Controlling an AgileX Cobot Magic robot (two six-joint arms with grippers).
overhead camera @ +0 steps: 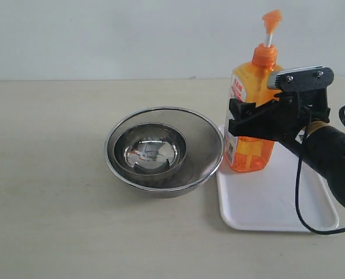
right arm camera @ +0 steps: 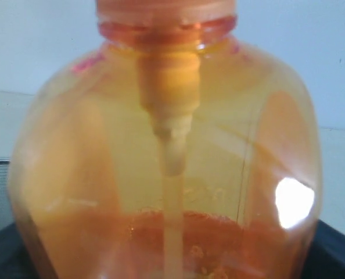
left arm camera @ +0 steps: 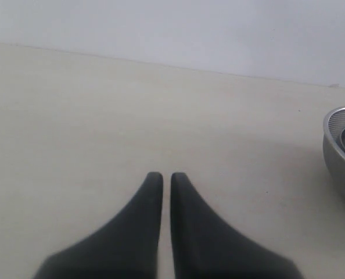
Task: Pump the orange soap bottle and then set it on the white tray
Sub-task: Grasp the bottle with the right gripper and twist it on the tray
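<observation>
With the right gripper [overhead camera: 245, 119] around the orange bottle [overhead camera: 251, 87], hold uncertain, a lopsided squeeze could topple it off the tray [overhead camera: 271, 203].

Your tall translucent orange plastic soap bottle [overhead camera: 252, 156] looks smooth and glossy, and the flat white plastic tray [overhead camera: 271, 203] has a soft sheen. You'll see the round steel bowls [overhead camera: 202, 152] shine mirror-bright and the beige tabletop [overhead camera: 56, 186] lie matt.

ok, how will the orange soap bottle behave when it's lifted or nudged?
Probably tippy: the orange soap bottle is tall on a small base, pump stem raised. Likely light for its size: liquid seems to fill only its lower part. Glossy plastic may slip or flex in the right gripper.
</observation>
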